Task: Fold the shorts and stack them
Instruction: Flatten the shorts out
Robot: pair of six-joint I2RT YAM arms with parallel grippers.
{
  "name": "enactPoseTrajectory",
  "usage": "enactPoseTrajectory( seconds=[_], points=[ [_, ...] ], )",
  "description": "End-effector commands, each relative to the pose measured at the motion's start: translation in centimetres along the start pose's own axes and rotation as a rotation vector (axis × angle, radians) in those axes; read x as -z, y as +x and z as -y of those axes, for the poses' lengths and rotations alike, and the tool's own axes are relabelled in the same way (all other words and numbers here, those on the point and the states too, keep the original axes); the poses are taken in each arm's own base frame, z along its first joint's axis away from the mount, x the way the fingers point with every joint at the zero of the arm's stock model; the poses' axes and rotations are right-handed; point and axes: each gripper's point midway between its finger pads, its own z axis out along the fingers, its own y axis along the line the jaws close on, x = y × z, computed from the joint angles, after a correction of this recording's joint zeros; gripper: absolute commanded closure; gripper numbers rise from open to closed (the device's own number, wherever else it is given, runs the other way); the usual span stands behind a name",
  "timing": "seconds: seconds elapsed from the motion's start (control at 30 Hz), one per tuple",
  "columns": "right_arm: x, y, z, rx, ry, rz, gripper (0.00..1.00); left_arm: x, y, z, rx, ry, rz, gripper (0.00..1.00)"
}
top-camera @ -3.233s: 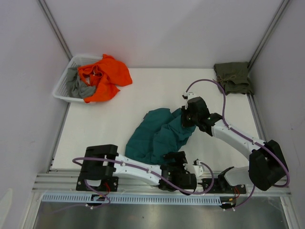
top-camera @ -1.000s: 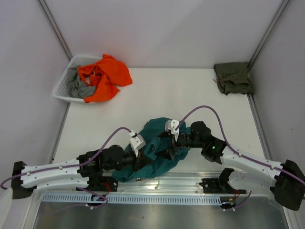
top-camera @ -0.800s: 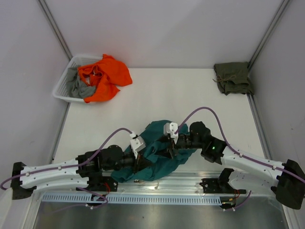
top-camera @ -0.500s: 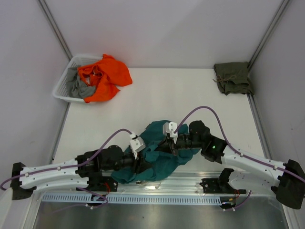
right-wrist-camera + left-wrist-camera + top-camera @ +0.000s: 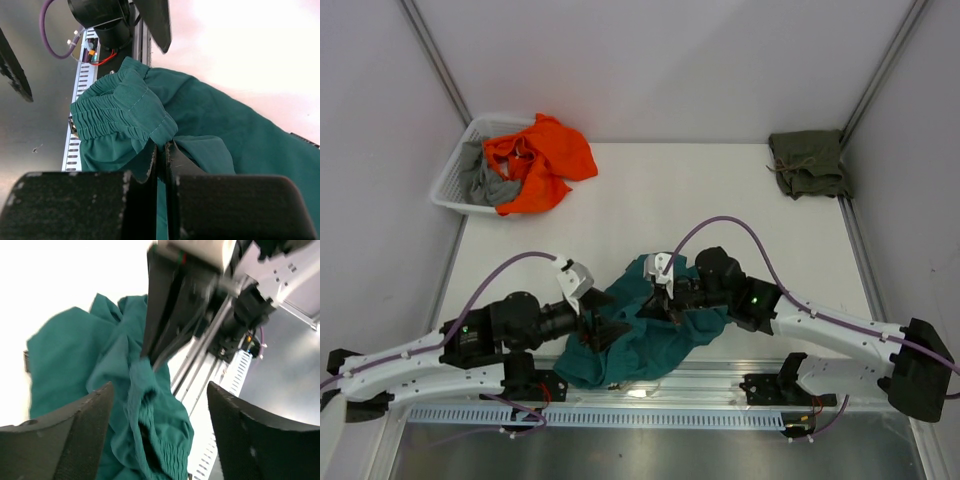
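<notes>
**Right tool pinches the teal shorts, left tool spread wide**

The left tool [image 5: 594, 328] stands wide open at the near edge of the surface [image 5: 650, 200] in the top view, its fingers over the left part of the teal shorts [image 5: 640, 350] and holding nothing. The right tool [image 5: 660, 303] comes in from the other side, shut tight on a fold of the same shorts. They lie crumpled between the two arms, partly over the front rail [image 5: 650, 385]. The olive shorts [image 5: 808, 163] lie folded in the far right corner, well apart. A white basket [image 5: 453, 182] at the far left holds an orange cloth [image 5: 535, 160] and a grey cloth [image 5: 485, 186].

In the left wrist view, both fingers [image 5: 75, 440] are spread far apart with teal cloth bunched below them. The right tool's dark fingers meet the cloth at a raised fold.

In the right wrist view, the two fingers [image 5: 75, 205] are pressed together on a teal edge beside the gathered waistband, which is lifted towards the camera. No cord can be made out.
</notes>
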Motion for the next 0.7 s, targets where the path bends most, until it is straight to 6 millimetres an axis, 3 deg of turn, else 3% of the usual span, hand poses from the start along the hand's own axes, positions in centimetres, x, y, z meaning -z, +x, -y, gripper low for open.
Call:
enactPoseTrajectory(
  seconds=[0.0,0.27,0.43,0.53,0.57,0.63,0.67],
  points=[
    [-0.3,-2.0,0.0,0.026,0.011,0.02,1.0,-0.4,-1.2,-0.7,-0.051,-0.065,-0.027,0.24],
    [-0.5,-2.0,0.4,0.004,0.034,0.013,1.0,-2.1,-0.7,-1.2,-0.097,-0.106,-0.076,0.39],
    [-0.6,-2.1,0.4,-0.004,0.031,0.015,1.0,-2.1,-0.2,-1.7,-0.101,-0.135,-0.094,0.39],
    [-0.5,-2.2,0.4,-0.004,0.031,0.02,1.0,-2.3,0.1,-2.5,-0.107,-0.182,-0.111,0.5],
    [-0.5,-2.2,0.3,-0.005,0.028,0.019,1.0,-2.4,0.1,-2.7,-0.108,-0.197,-0.114,0.62],
    [-0.5,-2.2,0.2,-0.001,0.025,0.019,1.0,-2.5,0.1,-3.1,-0.113,-0.226,-0.121,0.75],
    [-0.5,-2.1,0.3,-0.002,0.029,0.018,1.0,-2.5,-0.2,-3.3,-0.113,-0.237,-0.115,0.91]
  ],
)
